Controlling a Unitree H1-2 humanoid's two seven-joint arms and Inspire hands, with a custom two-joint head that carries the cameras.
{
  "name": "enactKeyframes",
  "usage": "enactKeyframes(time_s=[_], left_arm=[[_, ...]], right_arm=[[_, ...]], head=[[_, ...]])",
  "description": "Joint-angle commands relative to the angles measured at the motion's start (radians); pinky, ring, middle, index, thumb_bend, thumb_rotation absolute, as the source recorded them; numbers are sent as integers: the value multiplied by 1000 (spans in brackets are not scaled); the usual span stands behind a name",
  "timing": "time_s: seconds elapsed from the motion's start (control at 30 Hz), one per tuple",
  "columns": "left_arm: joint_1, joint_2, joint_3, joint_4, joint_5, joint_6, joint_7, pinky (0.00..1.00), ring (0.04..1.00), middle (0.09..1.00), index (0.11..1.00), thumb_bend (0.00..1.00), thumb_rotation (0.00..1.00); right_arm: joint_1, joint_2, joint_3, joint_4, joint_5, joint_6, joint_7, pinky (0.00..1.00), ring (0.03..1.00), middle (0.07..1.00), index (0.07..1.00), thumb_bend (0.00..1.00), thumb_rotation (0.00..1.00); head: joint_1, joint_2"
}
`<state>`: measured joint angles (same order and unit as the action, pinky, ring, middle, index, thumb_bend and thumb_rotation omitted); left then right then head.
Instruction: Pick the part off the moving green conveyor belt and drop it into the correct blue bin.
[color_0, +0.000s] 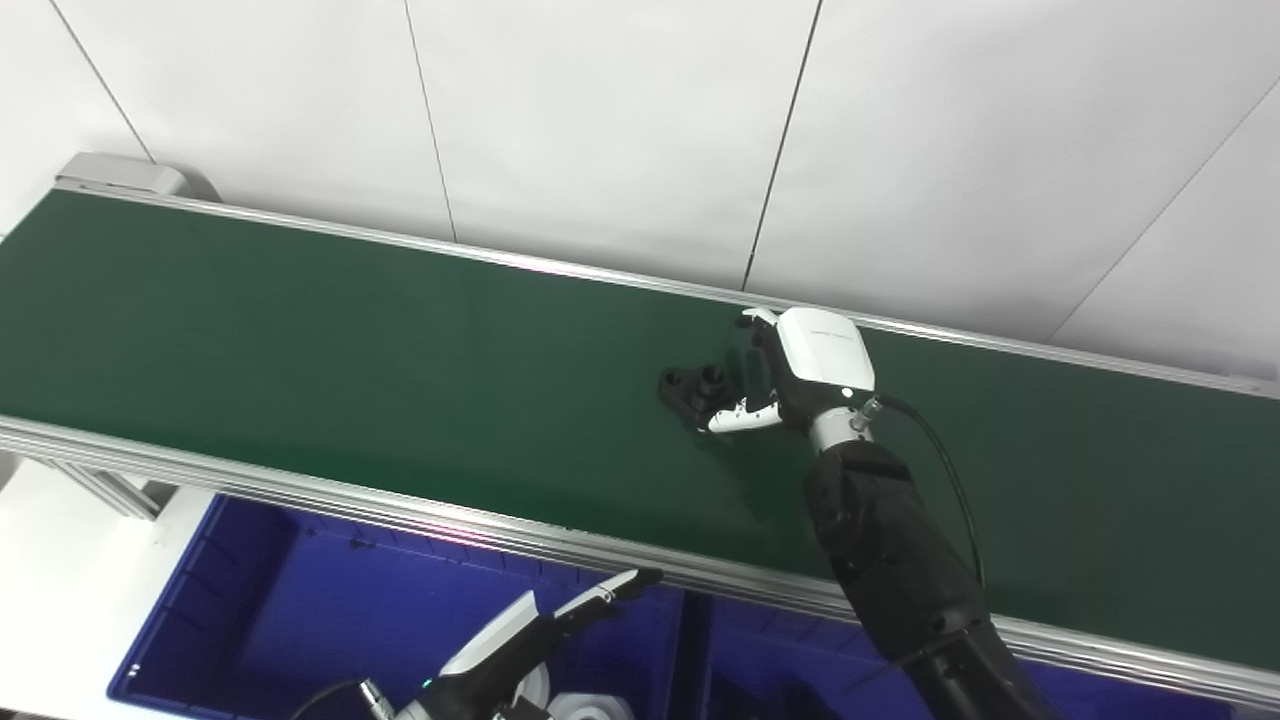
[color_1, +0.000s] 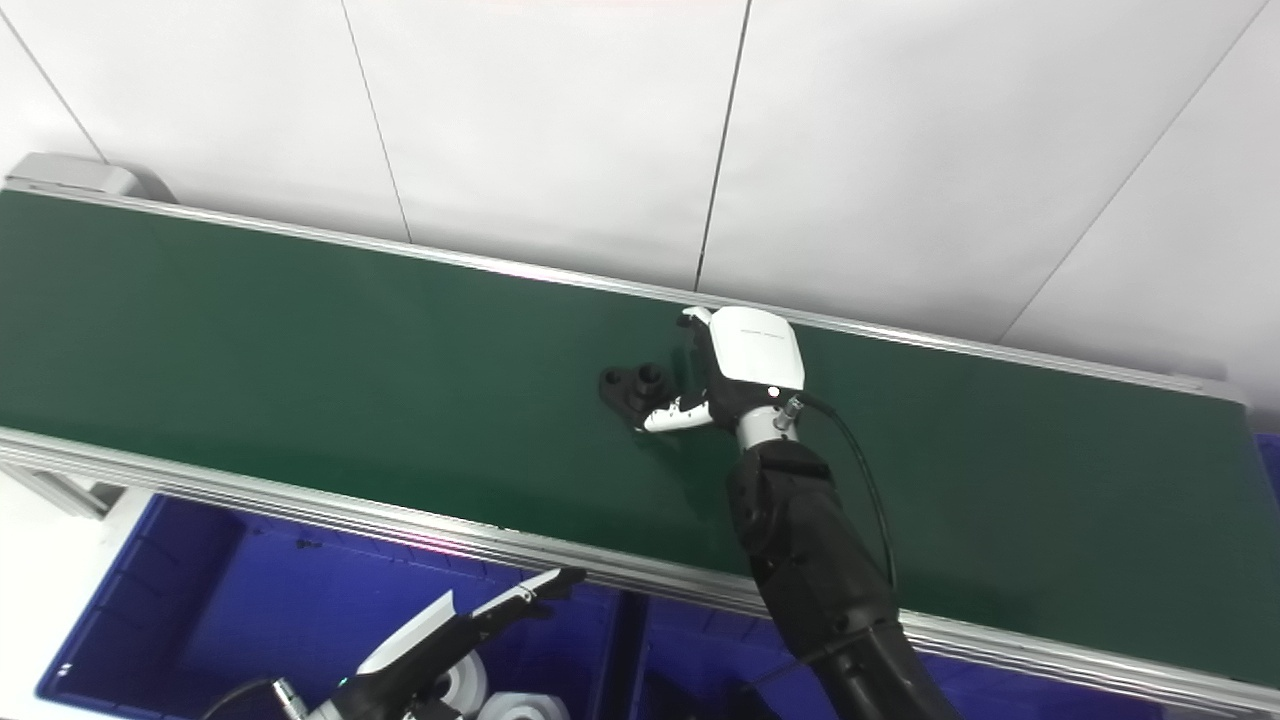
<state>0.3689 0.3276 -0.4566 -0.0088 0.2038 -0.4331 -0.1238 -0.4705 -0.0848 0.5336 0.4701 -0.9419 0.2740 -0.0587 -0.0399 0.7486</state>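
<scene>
Bins come first: a blue bin (color_0: 250, 590) sits below the belt's near rail at left, with the left hand (color_0: 520, 640) over it, fingers (color_0: 610, 588) extended and holding nothing. On the green conveyor belt (color_0: 300, 370), the black part (color_0: 692, 388) lies mid-belt. Just right of it, the right hand (color_0: 800, 375) has its fingers (color_0: 745, 416) apart, thumb beside the part; contact is unclear.

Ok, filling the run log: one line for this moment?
phase: reach | right robot hand: open, beside black part on green conveyor belt | left robot hand: open, over blue bin
</scene>
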Motion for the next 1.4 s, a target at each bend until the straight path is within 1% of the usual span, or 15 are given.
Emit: enactKeyframes(time_s=[0.0,0.17,0.3,0.37,0.4,0.47,0.57,0.6,0.67,0.7,0.77,0.9,1.03,1.17,1.37], left_arm=[[-5,-1,5,-17,-12,-36,14,890,945,974,954,1000,580],[-5,1,14,-20,-13,-36,10,894,946,973,956,1000,580],[-3,3,17,-25,-11,-36,5,900,950,976,957,1000,587],[0,2,19,-29,-16,-35,2,901,950,976,957,1000,585],[1,2,20,-31,-17,-35,1,890,947,976,956,1000,587],[3,1,19,-31,-25,-36,0,882,946,976,954,1000,581],[11,-1,22,-40,-23,-35,0,865,942,974,954,1000,581],[15,-2,24,-45,-18,-36,1,858,938,972,954,1000,586],[22,-5,29,-55,-14,-35,-6,867,942,975,957,1000,588],[26,-6,31,-60,-12,-35,-9,875,943,976,957,1000,588],[32,-11,31,-68,-23,-36,-14,858,937,975,956,1000,572],[47,-18,38,-85,-20,-34,-21,848,938,977,960,1000,579],[58,-25,49,-98,-28,-29,-37,819,928,978,958,1000,571],[65,-33,61,-110,-22,-18,-47,845,930,971,953,1000,581],[56,-44,69,-100,-23,-24,-60,855,935,971,953,1000,585]], right_arm=[[5,37,31,24,30,-30,36,593,683,714,793,777,377],[15,43,54,31,23,-39,17,538,652,688,774,768,365],[37,39,72,17,28,-47,16,328,413,502,776,755,336],[53,34,80,-4,33,-44,32,309,390,485,776,751,333],[60,32,85,-14,37,-41,41,236,304,414,772,735,294],[82,23,95,-40,52,-37,64,194,258,374,767,732,234],[100,6,113,-68,64,-39,85,209,278,396,739,716,130],[106,0,119,-78,66,-41,87,211,279,433,718,639,56],[117,-9,130,-91,69,-44,85,217,287,457,690,592,23],[121,-13,134,-98,71,-44,85,226,298,468,574,553,9],[131,-21,145,-111,70,-44,93,239,316,475,509,532,1],[151,-32,150,-141,76,-28,116,253,332,408,511,522,0],[161,-43,163,-175,47,25,170,267,350,414,512,521,0],[165,-53,163,-216,32,76,237,268,354,436,507,522,0],[168,-66,159,-255,-2,97,268,296,383,440,504,527,0]], head=[[1,4],[-6,13],[-6,22],[-6,28],[-6,28],[-12,34],[-8,41],[-5,47],[-7,51],[-7,54],[-6,60],[2,69],[-3,78],[-7,81],[-3,79]])
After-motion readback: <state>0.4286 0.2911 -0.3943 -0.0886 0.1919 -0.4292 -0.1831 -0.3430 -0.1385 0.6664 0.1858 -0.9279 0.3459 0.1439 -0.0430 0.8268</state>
